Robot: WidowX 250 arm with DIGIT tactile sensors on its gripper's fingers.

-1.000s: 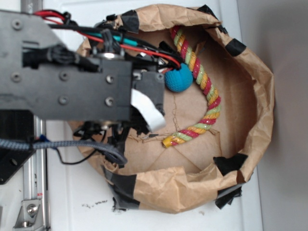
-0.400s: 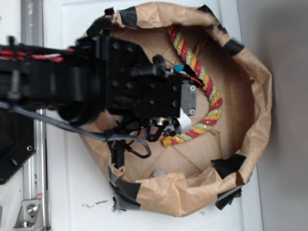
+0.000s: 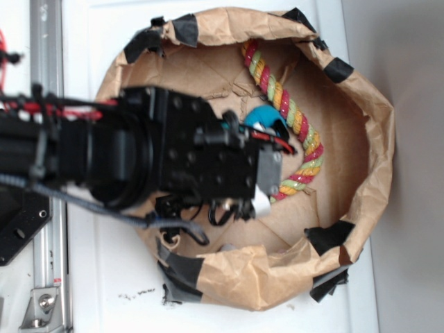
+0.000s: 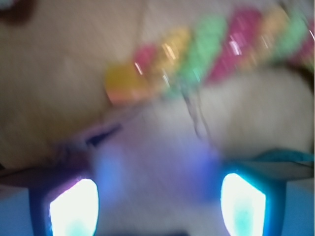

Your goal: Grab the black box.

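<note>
We're seeing a white tabletop (image 3: 104,277) carrying a brown paper nest (image 3: 361,173) w/ black tape strips (image 3: 331,236) (rim patches); a metal rail (image 3: 45,55) is running along its left edge.

Black box not visible in either view. Arm (image 3: 139,163) hides left part of paper basket floor (image 3: 208,69) and most of teal ball (image 3: 262,116). Wrist view blurred; rope (image 4: 206,59) smeared, gripper (image 4: 157,206) fingertips cut off by bottom edge.
</note>
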